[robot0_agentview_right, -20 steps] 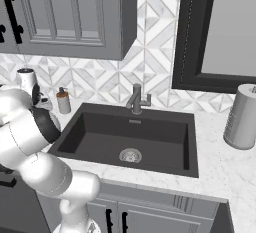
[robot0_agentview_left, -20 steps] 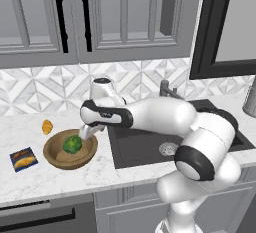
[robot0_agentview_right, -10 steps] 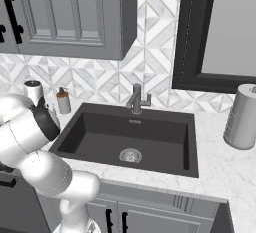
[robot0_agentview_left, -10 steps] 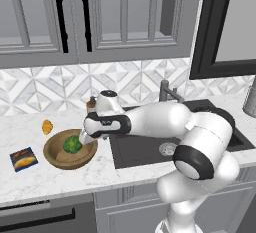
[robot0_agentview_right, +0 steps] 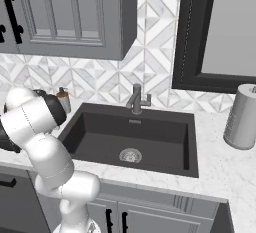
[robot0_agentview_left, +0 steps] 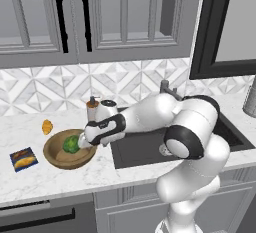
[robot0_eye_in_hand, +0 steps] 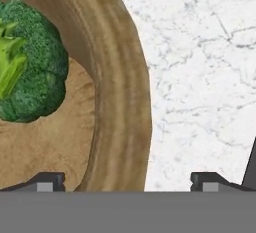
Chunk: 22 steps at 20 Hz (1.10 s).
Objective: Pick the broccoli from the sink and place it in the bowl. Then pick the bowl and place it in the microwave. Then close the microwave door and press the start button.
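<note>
Astride the grainy wooden bowl (robot0_eye_in_hand: 117, 102) rim (lumpy broccoli (robot0_eye_in_hand: 30, 62) inside), hand (robot0_eye_in_hand: 127, 179) spread, empty

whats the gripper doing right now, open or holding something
Gripper: open, holding nothing, one finger inside and one outside the bowl rim; the broccoli lies loose in the bowl.

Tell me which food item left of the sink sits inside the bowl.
The broccoli, the green floret, lies in the wooden bowl. The croissant and the packet rest on the counter.
</note>
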{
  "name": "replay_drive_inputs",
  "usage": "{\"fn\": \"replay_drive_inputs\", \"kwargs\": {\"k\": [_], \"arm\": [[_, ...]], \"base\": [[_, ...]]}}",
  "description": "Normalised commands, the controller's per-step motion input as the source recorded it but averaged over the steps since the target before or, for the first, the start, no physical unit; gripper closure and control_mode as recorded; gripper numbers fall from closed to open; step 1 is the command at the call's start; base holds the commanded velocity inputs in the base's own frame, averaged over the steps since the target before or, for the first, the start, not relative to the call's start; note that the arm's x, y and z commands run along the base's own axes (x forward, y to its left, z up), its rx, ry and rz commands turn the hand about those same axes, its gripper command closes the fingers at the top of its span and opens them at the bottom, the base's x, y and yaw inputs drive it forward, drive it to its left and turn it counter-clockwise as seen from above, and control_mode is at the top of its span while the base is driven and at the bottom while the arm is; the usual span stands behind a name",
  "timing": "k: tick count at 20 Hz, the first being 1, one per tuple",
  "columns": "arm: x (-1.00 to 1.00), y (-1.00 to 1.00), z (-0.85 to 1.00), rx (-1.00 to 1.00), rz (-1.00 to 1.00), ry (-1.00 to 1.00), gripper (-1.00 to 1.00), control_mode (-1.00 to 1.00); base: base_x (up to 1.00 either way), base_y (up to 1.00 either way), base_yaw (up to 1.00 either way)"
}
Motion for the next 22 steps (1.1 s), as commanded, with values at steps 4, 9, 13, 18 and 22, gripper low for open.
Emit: {"fn": "replay_drive_inputs", "kwargs": {"k": [4,9,13,18,22], "arm": [[0.00,0.18,-0.26,0.01,-0.12,0.02,1.00,-1.00],[0.00,0.05,-0.05,0.01,-0.05,0.08,1.00,-1.00],[-0.09,-0.01,0.40,0.00,0.00,0.00,1.00,-1.00],[-0.17,-0.18,1.00,0.00,0.00,0.00,1.00,-1.00],[-0.36,-0.41,1.00,0.00,0.00,0.00,1.00,-1.00]], "base": [[0.00,0.00,0.00],[0.00,0.00,0.00],[0.00,0.00,0.00],[0.00,0.00,0.00],[0.00,0.00,0.00]]}}
